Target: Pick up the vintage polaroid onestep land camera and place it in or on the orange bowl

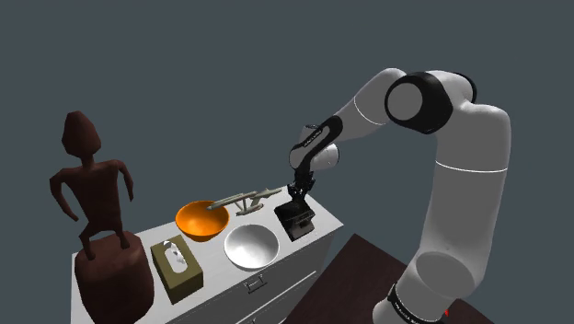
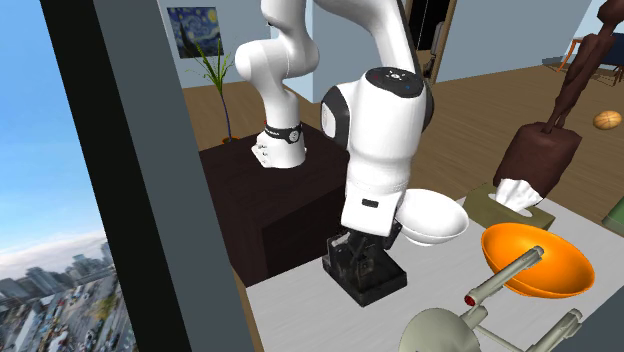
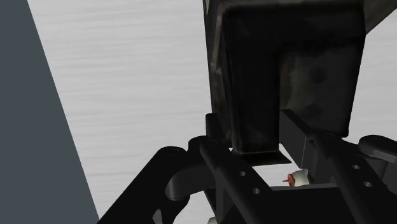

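The black polaroid camera [image 1: 297, 222] stands on the white cabinet top [image 1: 317, 230], near the corner closest to the arm. My gripper [image 1: 296, 195] is lowered straight onto it, and its fingers are open and straddle the camera's upper part. In the wrist view the camera [image 3: 286, 70] looms between the fingers [image 3: 219, 168], with a sliver of white top visible beside one finger. The second exterior view has the gripper [image 2: 360, 243] down on the camera [image 2: 368, 275]. The orange bowl [image 1: 201, 219] [image 2: 535, 262] sits empty further along the top.
A white bowl [image 1: 250, 246] [image 2: 432, 217] is right beside the camera. A grey starship model [image 1: 246, 198] [image 2: 480, 320] lies partly over the orange bowl's rim. A tissue box [image 1: 175, 267] and a tall brown wooden figure [image 1: 97, 221] stand at the far end.
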